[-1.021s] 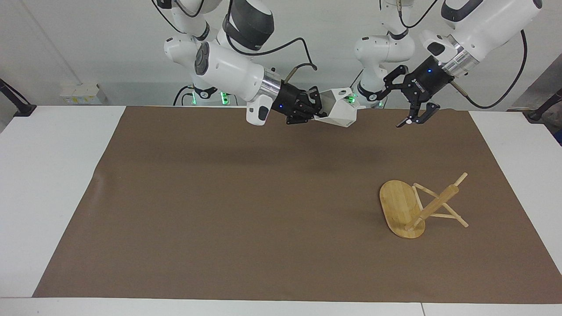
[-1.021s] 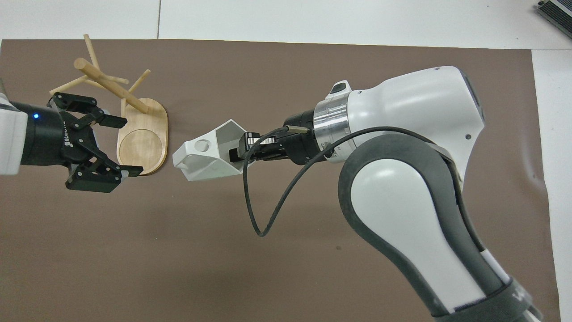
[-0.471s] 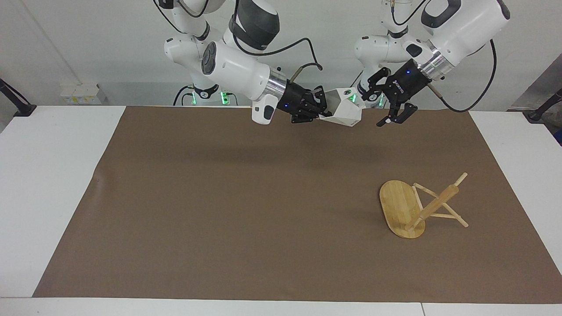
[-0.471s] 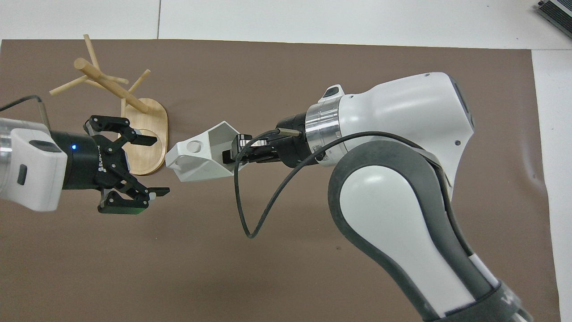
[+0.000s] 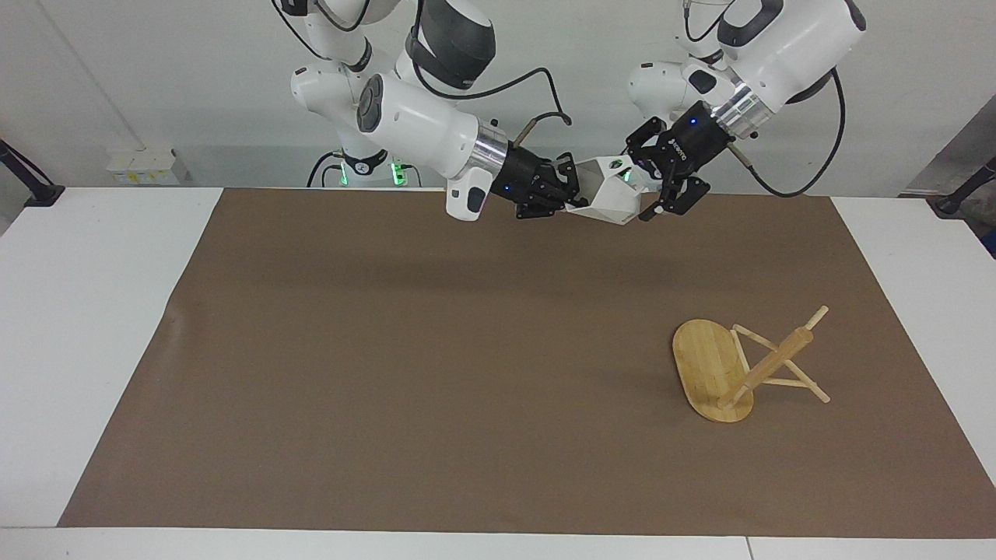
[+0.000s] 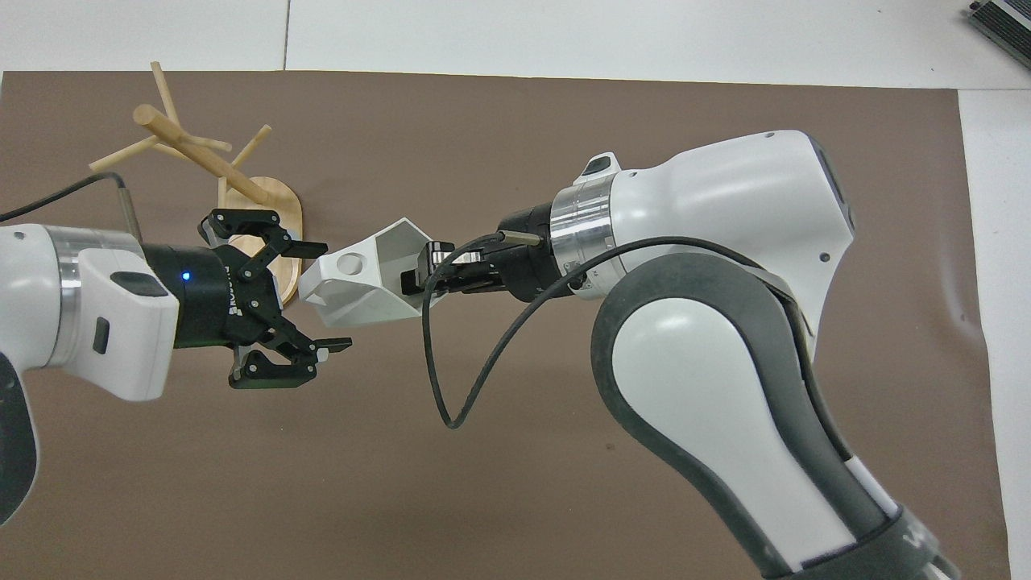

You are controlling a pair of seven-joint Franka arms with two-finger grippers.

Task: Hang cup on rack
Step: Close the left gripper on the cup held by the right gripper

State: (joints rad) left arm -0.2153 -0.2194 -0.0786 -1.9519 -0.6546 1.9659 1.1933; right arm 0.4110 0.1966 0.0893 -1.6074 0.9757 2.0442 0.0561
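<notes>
White bench (image 5: pixel 101 327) covered over most of its top by a brown mat (image 5: pixel 436 365). Two arms reach in over the mat's edge nearest the robots and meet in the air there.

Right arm, entering from its own end of the bench: the right claw (image 5: pixel 562 194) (image 6: pixel 423 274) is closed on the wall of the cup (image 5: pixel 608 196) (image 6: pixel 362 274), one finger inside the mouth and one outside, and carries it clear of the mat. The cup is a white faceted mug, tipped on its side, with its open mouth turned upward in the overhead view and its blocky handle, pierced by a round hole, pointing toward the left arm.

Left arm, entering from its own end: the left claw (image 5: pixel 652 194) (image 6: pixel 326 298) stands wide open, its two fingers spread to either side of the cup's handle end. One fingertip lies close to the handle's upper face and the other lies below the cup's body; whether either fingertip touches the cup cannot be told. The left claw holds nothing.

The rack (image 5: pixel 735 369) (image 6: pixel 242 193), a light bamboo mug tree, stands on the mat toward the left arm's end of the bench, farther from the robots than the two claws and well apart from the cup. It rests on its oval base, with the thick post and thin pegs rising from it. No cup hangs on any peg.
</notes>
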